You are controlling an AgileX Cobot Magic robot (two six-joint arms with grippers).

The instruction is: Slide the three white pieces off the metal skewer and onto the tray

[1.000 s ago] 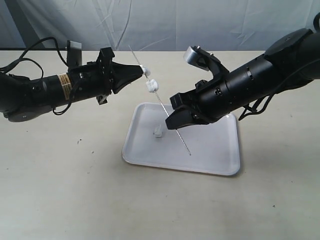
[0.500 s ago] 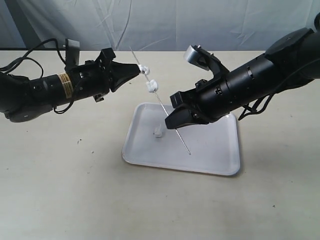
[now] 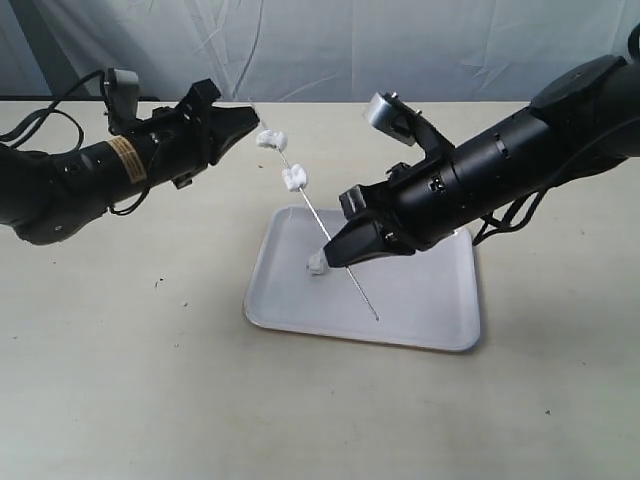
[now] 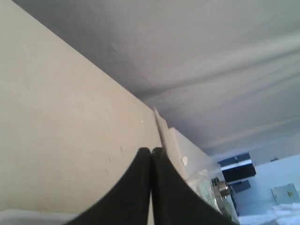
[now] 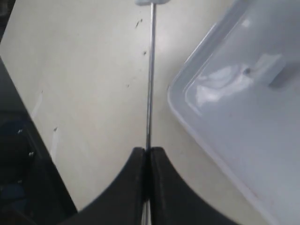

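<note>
The pale table [image 3: 150, 400] lay bare in front. On it sat the white tray [image 3: 430, 300], its long side facing the camera. The metal skewer [image 3: 312, 213] slanted down over the tray, its lower tip over the tray's front part; whether the tip touched the tray floor could not be told. One loose white piece [image 3: 316, 264] lay on the tray floor, just beside the skewer's line and the right gripper [image 3: 334, 255]. That claw was pinched narrow on the skewer's lower half, and the right wrist view showed the rod [image 5: 150, 75] running straight out from between the closed fingertips [image 5: 146, 152], with the tray [image 5: 243, 117] off to one side. Farther up the rod sat the lower threaded piece [image 3: 294, 179], then the upper threaded piece [image 3: 270, 139] near the top end. Just beside that upper piece hung the left gripper [image 3: 250, 118], its jaws pinched on the skewer's top end. Behind hung a grey cloth [image 3: 400, 50].
</note>
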